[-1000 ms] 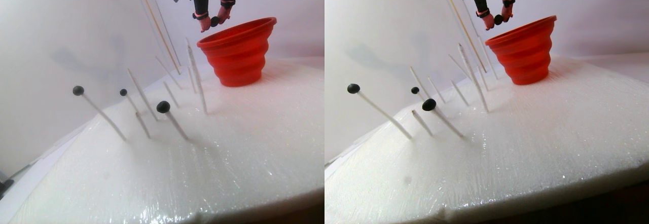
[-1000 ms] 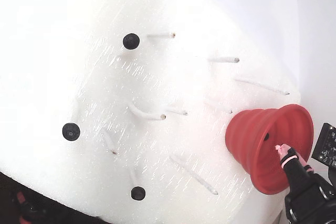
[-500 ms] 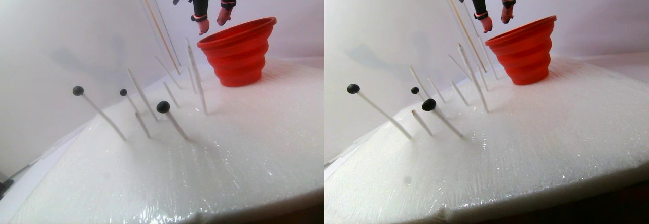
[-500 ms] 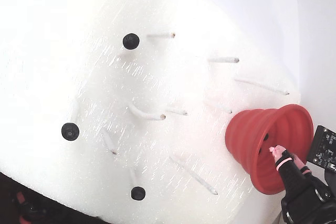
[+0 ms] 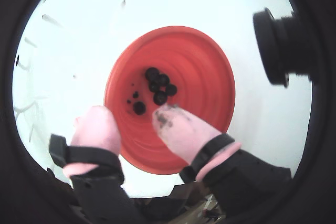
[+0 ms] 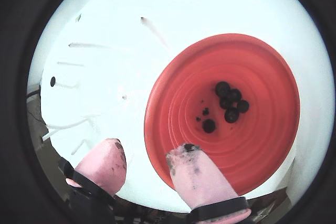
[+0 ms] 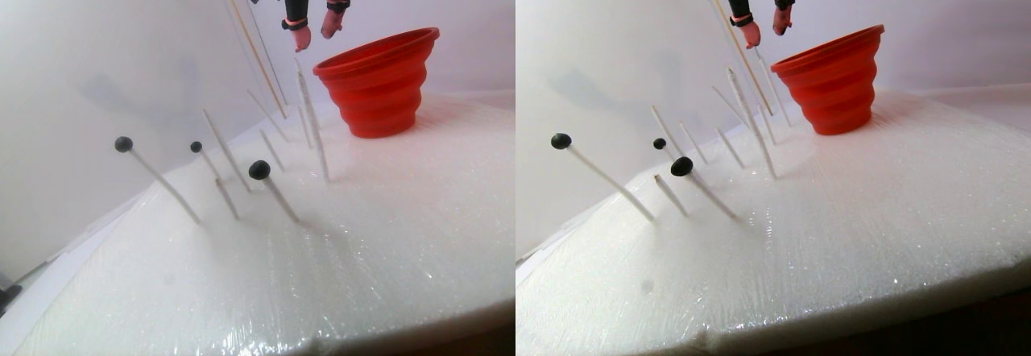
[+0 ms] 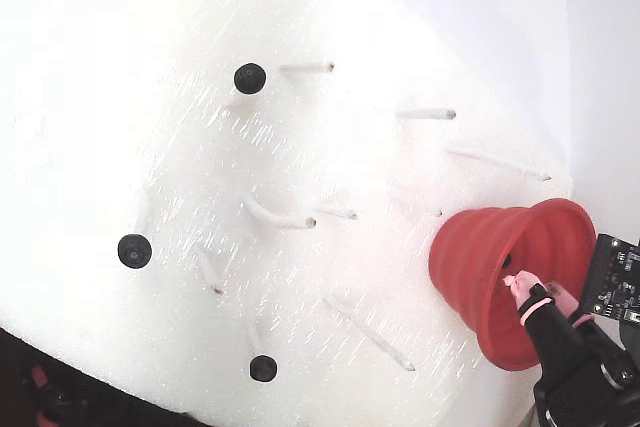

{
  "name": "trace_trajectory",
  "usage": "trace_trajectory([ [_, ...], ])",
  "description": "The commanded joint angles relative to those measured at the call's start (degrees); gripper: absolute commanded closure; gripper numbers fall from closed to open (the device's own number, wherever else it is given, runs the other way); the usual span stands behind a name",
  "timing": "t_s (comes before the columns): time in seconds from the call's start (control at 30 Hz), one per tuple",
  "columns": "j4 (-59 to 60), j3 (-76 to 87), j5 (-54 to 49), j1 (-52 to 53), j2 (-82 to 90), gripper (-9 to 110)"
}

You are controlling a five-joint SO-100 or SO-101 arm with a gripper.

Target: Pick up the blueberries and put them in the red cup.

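Observation:
The red cup stands at the back of the white foam board. Both wrist views look straight down into the red cup, where several blueberries lie on its bottom. Three more blueberries sit on peg tips, which the fixed view shows as. My gripper hangs open above the cup's rim with nothing between its pink fingertips.
Several thin white pegs stick up bare from the foam between the cup and the berries. A long wooden stick leans against the back wall. The foam's front edge is close to the stereo camera. A black camera module sits beside the gripper.
A second ago the gripper was shut on a blueberry above the cup's rim. It has opened, the berry is gone from the fingers, and the gripper has drifted up and left in the stereo view.

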Motion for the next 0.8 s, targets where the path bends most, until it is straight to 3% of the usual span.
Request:
trace_trajectory([
  [0.0,3.0,-1.5,-0.6,-2.6,7.9,86],
  [0.77,20.0,4.5,-1.7,-9.2,20.0,87],
])
